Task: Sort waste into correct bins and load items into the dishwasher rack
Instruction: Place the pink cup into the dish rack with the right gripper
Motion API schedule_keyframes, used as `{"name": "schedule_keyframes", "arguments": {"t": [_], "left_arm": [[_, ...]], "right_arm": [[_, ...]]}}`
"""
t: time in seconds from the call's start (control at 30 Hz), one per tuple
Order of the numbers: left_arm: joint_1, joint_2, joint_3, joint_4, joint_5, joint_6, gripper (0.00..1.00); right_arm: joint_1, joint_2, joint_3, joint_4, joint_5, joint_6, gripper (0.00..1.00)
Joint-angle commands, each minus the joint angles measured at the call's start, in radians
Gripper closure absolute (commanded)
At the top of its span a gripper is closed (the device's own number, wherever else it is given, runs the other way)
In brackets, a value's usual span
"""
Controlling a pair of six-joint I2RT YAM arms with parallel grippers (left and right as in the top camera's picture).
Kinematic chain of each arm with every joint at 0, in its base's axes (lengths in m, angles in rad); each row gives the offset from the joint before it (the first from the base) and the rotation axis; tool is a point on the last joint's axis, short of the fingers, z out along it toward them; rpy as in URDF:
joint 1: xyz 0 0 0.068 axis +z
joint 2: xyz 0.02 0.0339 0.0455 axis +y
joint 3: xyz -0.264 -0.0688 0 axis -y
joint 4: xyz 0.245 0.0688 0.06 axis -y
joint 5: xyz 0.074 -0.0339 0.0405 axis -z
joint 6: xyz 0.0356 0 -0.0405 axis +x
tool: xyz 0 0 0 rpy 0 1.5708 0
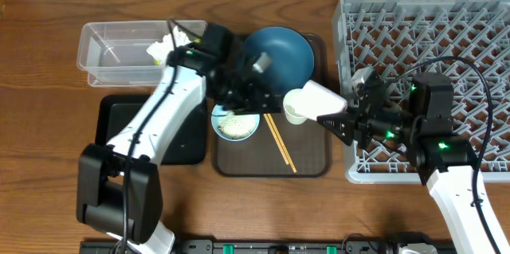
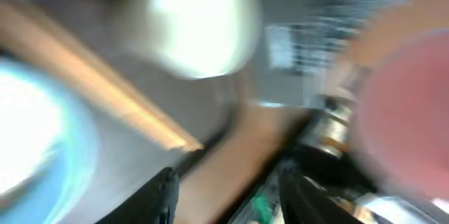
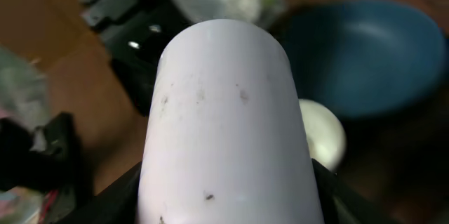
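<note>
Find right gripper [image 1: 333, 111] clamped on pinkish cup [image 1: 323, 97], cup lying sideways between the fingers, over right edge of brown tray [image 1: 311, 162], just beside left wall of rack [image 1: 446, 31]. Confirm in right wrist view: cup fills the frame, a finger [image 3: 116, 199] at each side.

See left gripper [image 2: 231, 192] over brown tray, between plate [image 1: 279, 55] and bowl [image 1: 235, 123]. Left wrist view badly blurred; make out two fingers standing apart, moderate gap, nothing between them.

Locate pale cup [image 1: 295, 111] upright on brown tray, just left of the held cup; cannot tell whether touching. Locate chopsticks [image 1: 279, 142] flat on tray, diagonal, right of bowl. Note rice [image 1: 236, 127] inside bowl. Note plate at far end of tray.

Find napkin [image 1: 162, 47] in right end of clear tub [image 1: 103, 47], far left. Find black tray [image 1: 119, 119] near side of tub, partly under left arm.
</note>
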Motion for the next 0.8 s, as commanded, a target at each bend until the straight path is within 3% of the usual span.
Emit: {"name": "schedule_keyframes", "arguments": {"t": [0.0, 0.1, 0.23, 0.43, 0.77], "left_arm": [[0.058, -0.089, -0.004, -0.059, -0.360, -0.008, 0.50], [0.101, -0.161, -0.004, -0.102, -0.465, -0.007, 0.50], [0.150, -0.257, -0.004, -0.129, -0.558, -0.007, 0.49], [0.178, -0.340, -0.004, -0.129, -0.579, -0.007, 0.49], [0.178, -0.347, -0.004, -0.129, -0.581, -0.008, 0.49]], "right_arm": [[-0.031, -0.013, 0.053, -0.041, 0.132, 0.059, 0.61], [-0.066, -0.014, 0.121, -0.131, 0.237, 0.082, 0.69], [-0.111, -0.014, 0.236, -0.254, 0.525, 0.145, 0.71], [-0.181, -0.010, 0.344, -0.371, 0.768, 0.196, 0.99], [-0.435, 0.131, 0.528, -0.580, 0.880, 0.209, 0.99]]}}
